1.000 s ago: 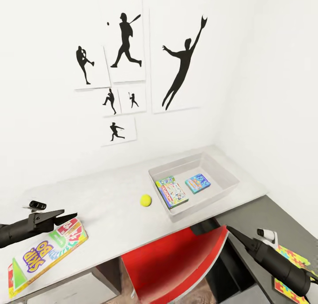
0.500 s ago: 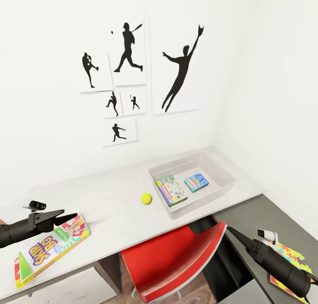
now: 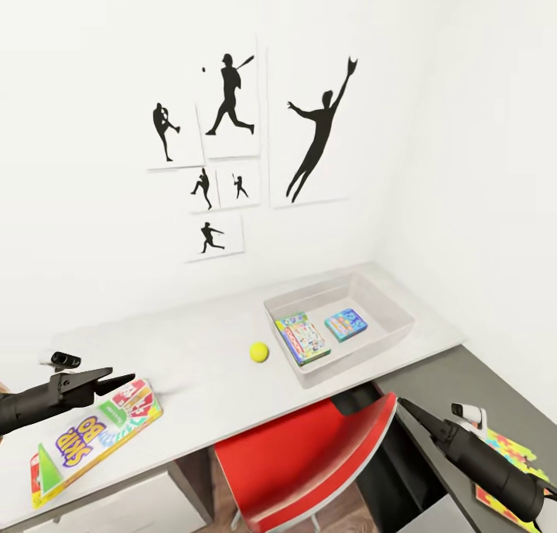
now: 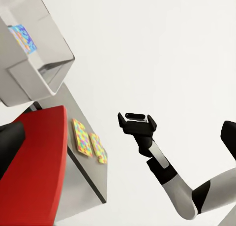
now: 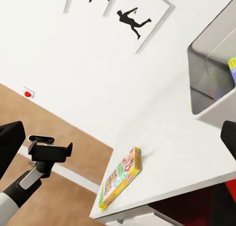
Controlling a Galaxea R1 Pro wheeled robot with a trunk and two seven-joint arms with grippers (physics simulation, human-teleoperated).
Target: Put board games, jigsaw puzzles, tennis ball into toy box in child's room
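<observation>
The toy box (image 3: 393, 315) stands on the pale table (image 3: 193, 339) at the back right. Inside it lie a green-edged board game (image 3: 303, 338) and a light blue one (image 3: 346, 324). The tennis ball (image 3: 259, 352) rests on the table just left of the box. A yellow-green-red board game (image 3: 93, 439) lies flat near the table's front left edge, and my left gripper (image 3: 122, 375) hovers open in the air well short of it. My right gripper (image 3: 404, 403) is open and empty in the air to the right of the chair. The jigsaw puzzles (image 3: 507, 449) (image 4: 82, 138) lie on the lower dark top, partly behind my right arm.
A red chair (image 3: 309, 456) is tucked under the table's front edge between my arms. The lower dark grey top (image 3: 456, 378) adjoins the table on the right. White walls with black baseball-player pictures (image 3: 317, 131) close off the back and right. Wood floor (image 5: 69, 157) lies beyond the table's left end.
The whole picture has shifted a little, so the camera has moved. Both grippers keep the same open, empty pose and the toys lie as before.
</observation>
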